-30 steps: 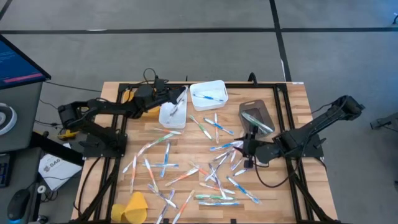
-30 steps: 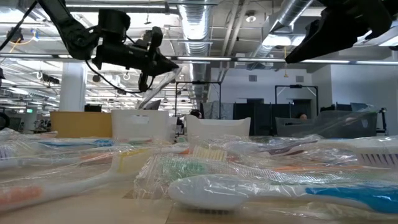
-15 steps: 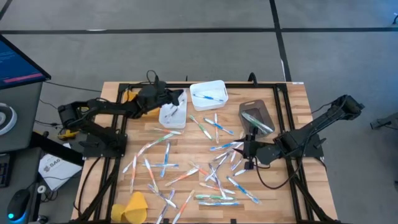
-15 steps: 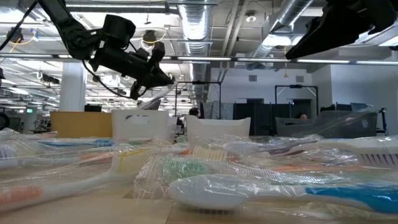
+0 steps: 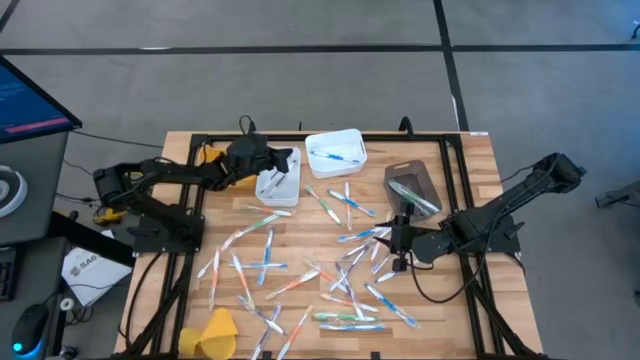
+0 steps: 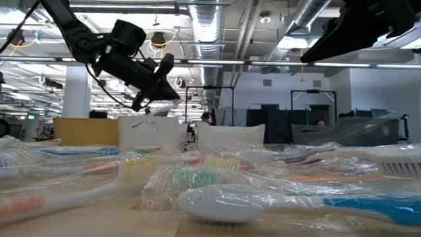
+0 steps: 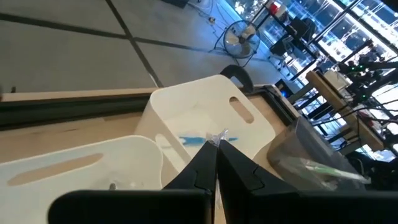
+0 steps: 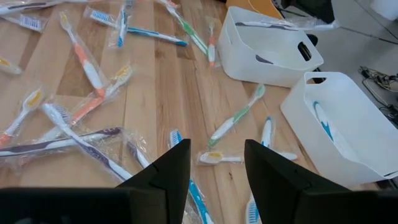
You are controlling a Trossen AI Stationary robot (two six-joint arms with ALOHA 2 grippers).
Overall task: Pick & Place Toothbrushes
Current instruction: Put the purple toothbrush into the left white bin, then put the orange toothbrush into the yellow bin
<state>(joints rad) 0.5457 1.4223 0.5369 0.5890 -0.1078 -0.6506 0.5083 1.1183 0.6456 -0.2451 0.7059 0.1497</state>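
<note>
Several wrapped toothbrushes point(image 5: 330, 270) lie scattered flat on the wooden table, also seen in the right wrist view point(image 8: 93, 74). My left gripper point(image 5: 287, 160) hangs tipped downward over the near white bin point(image 5: 277, 187) and is shut on a toothbrush wrapper point(image 7: 218, 136). My right gripper point(image 5: 400, 243) is open and hovers above the toothbrushes at the table's right middle. A yellow-headed toothbrush point(image 8: 239, 156) lies on the wood below its fingers. My left gripper point(image 7: 215, 144) pinches a crinkled bit of clear wrapper point(image 7: 218, 136) between its two fingertips, slanting down from the table's left side over the near white bin point(image 7: 81, 168). The fingers themselves hide the rest of the toothbrush, and I cannot tell how it hangs.
A second white bin point(image 5: 336, 150) at the far edge holds a blue toothbrush. A grey see-through bin point(image 5: 410, 186) holds a green one. An orange bin point(image 5: 205, 152) sits behind the left arm. A yellow lump point(image 5: 210, 335) lies at the near left corner. Black frame rails border the table.
My left gripper has tipped downward and sunk a little toward the near white bin, staying shut. The long wrapped toothbrush that slanted out from its fingers has gone down toward the bin. My right arm has kept still.
</note>
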